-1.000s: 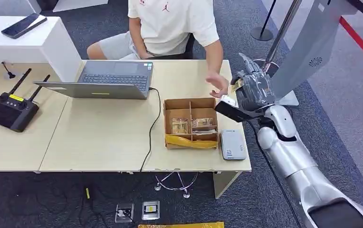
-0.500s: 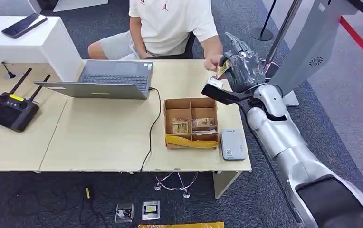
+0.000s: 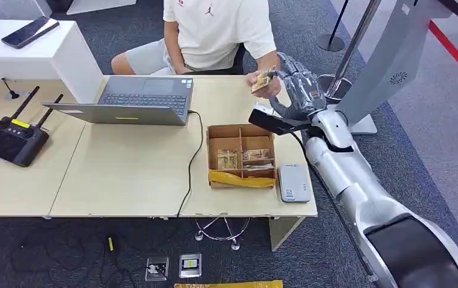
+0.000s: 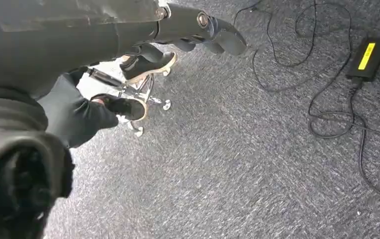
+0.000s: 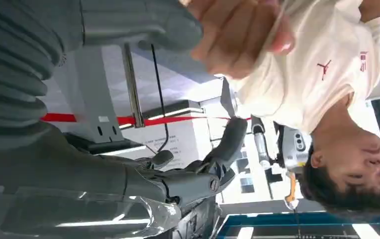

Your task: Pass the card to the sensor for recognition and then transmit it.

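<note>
Silver right hand [image 3: 298, 89] raised at upper centre-right, fingers spread, holding nothing.
Person's hand [image 3: 265, 82] grips the card [image 3: 261, 78] just beside it (left hand's [image 4: 198, 30] state: cannot tell).

The surface [image 3: 124, 174] is pale beige wood. On it stand a silver-grey laptop [image 3: 132, 101] with a black cable [image 3: 192, 162], a brown cardboard box [image 3: 240, 155] with a yellow strip along its front, a light grey sensor [image 3: 293, 183], and a black controller [image 3: 12, 139] with a yellow label. The card [image 3: 261, 80] is yellowish tan. The right hand [image 3: 298, 89] is grey, its arm silver. The person [image 3: 214, 30] wears a cream shirt with a red logo. The floor [image 3: 65, 252] is dark grey speckled carpet with a red line at the far right.
</note>
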Controlling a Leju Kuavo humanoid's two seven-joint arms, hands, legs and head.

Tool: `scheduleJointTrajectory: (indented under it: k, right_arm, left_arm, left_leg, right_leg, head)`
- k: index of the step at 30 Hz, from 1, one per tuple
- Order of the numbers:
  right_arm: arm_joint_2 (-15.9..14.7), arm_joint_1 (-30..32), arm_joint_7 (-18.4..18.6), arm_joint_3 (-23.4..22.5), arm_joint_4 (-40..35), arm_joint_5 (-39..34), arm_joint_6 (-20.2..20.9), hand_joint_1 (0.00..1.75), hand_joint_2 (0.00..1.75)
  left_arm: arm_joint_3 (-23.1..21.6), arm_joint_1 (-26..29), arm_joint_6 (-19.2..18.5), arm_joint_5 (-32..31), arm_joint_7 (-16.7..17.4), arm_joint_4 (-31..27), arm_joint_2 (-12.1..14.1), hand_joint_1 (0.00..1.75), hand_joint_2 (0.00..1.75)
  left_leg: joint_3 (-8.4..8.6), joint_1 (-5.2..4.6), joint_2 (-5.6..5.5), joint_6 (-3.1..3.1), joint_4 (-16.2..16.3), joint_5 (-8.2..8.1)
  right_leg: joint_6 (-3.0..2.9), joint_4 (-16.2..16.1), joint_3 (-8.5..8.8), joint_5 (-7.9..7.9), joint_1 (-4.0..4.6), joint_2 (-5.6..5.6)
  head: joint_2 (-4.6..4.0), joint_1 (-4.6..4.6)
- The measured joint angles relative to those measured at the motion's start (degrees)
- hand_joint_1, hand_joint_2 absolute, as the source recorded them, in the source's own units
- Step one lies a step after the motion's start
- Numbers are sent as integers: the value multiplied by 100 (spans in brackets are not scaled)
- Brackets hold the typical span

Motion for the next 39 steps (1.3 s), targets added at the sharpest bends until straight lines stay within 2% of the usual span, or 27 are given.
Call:
scheduleJointTrajectory:
  k: [5,9,12,16,21,30,39]
  right_arm:
    - [-30,67,41,9,39,-145,330,0,175]
    - [-203,208,146,-26,-107,-416,939,0,175]
    - [-435,293,207,-140,-301,-675,1455,0,175]
    - [-896,498,323,-262,-673,-877,2085,0,175]
    - [-1432,843,558,-426,-1141,-1047,2580,0,175]
    - [-2099,1558,936,-612,-1959,-1087,3319,0,175]
    - [-2227,2216,1322,-570,-2730,-1038,3605,0,175]
  left_arm:
    - [0,42,35,127,4,0,-17,0,0]
    - [-2,73,101,261,31,0,-17,0,0]
    - [-15,92,116,344,44,0,-15,0,0]
    - [-57,121,129,451,44,0,-15,0,0]
    - [-94,140,140,525,44,0,-11,0,0]
    - [-96,199,221,639,44,0,33,0,0]
    - [-98,185,144,645,59,0,48,0,0]
  left_leg:
    - [5,0,1,0,1,0]
    - [6,0,1,0,2,0]
    - [6,-1,1,0,3,0]
    - [3,-5,0,1,3,-1]
    - [3,-4,-2,2,3,-2]
    - [2,0,-3,-2,2,-5]
    - [3,0,0,-2,1,-5]
  right_leg:
    - [0,0,-1,0,0,3]
    - [0,-1,-1,0,0,0]
    - [0,-3,0,0,-1,-1]
    - [1,-4,0,1,-6,0]
    - [1,-8,1,1,-5,-4]
    - [1,-8,2,0,0,-7]
    - [1,-7,2,0,-1,-1]
  head:
    - [0,2]
    - [0,-2]
    - [0,0]
    - [0,2]
    - [0,0]
    - [0,2]
    - [0,0]
